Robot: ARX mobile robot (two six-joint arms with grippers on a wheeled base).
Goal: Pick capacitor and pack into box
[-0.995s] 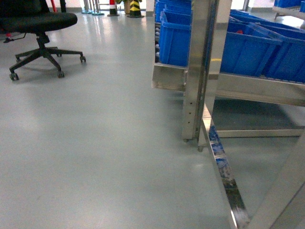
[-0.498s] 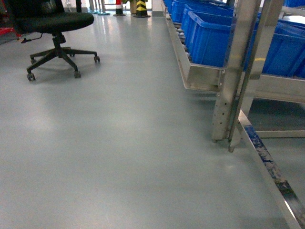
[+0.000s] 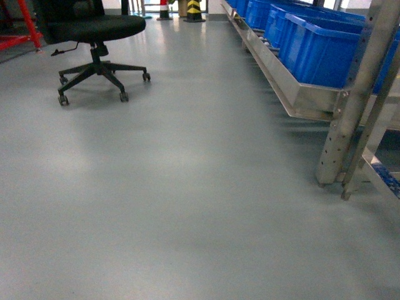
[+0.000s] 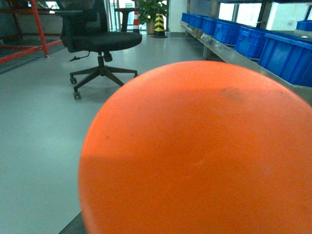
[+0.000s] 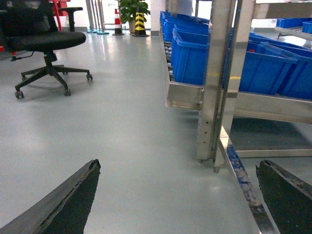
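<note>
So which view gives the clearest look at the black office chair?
The head view: the office chair shows seat, column and all castors unobstructed. The left wrist view has it too, with backrest, but an orange capacitor fills the foreground. The right wrist view cuts it off at the left edge.

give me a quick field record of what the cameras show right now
setting: grey floor, workshop aisle
chair: black office chair, far left
rack: metal rack, right side
bins: blue bins on the rack
left wrist view: orange capacitor fills most of the frame
right gripper: open, holding nothing
pink box: not in view
capacitor: held in left gripper
</note>
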